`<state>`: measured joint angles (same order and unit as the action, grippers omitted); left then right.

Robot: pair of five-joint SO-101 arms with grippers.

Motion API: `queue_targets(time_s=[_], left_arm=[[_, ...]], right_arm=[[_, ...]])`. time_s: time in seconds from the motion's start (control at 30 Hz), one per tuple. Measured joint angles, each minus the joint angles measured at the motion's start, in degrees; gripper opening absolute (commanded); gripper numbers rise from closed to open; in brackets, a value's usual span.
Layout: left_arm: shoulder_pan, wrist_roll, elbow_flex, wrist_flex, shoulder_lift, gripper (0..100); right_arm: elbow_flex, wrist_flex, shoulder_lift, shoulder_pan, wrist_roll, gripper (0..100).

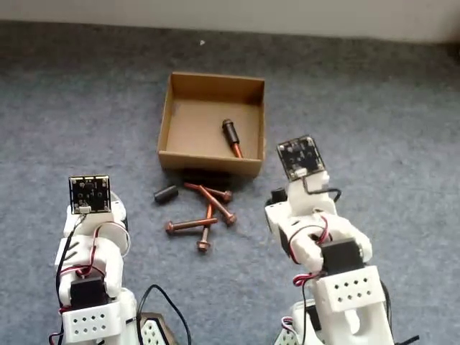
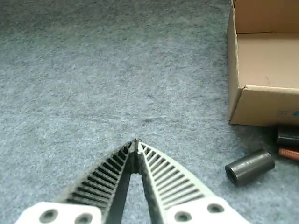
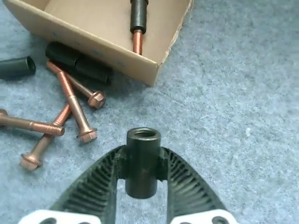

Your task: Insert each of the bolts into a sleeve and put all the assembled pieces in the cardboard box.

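The right gripper [image 3: 142, 156] clamps a black sleeve [image 3: 142, 175], the left gripper [image 2: 136, 148] is closed empty, and the crossed copper bolts [image 1: 213, 203] near the cardboard box's [image 1: 208, 162] front wall may snag together when one is lifted.

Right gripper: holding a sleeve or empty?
Holding: the right gripper is shut on a black sleeve, clamped at both sides.

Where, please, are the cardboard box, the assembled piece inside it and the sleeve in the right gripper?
cardboard box [image 1: 208, 162], high view, front wall.
assembled piece [image 1: 229, 131], high view, black sleeve end.
held sleeve [image 3: 142, 163], right wrist view, side wall.
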<state>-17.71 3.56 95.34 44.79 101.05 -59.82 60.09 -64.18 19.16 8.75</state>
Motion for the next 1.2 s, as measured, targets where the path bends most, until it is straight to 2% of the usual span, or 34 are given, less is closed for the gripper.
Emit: queue_targets(time_s=[0.33, 0.53, 0.63, 0.83, 1.0, 1.2], left_arm=[[0.0, 0.0, -0.26, 0.0, 0.0, 1], [0.0, 0.0, -1.67, 0.0, 0.0, 1], [0.18, 0.0, -5.54, 2.9, 0.0, 1], [10.37, 0.53, -12.22, 8.18, 0.0, 1], [19.34, 8.44, -15.91, 8.53, 0.0, 1], [21.54, 12.57, -22.07, 8.62, -3.69, 1]], right_arm=[[-15.91, -12.57, -7.65, -7.65, -5.45, 0.5], [-20.92, -15.21, -14.51, -9.32, -6.95, 0.5], [-23.38, -15.21, -19.78, -9.05, -7.03, 0.5], [-28.31, -15.21, -31.82, -10.46, -7.03, 0.5], [-28.75, -12.66, -39.65, -13.98, -9.49, 0.6], [-28.75, -12.4, -40.09, -14.68, -9.67, 0.6]])
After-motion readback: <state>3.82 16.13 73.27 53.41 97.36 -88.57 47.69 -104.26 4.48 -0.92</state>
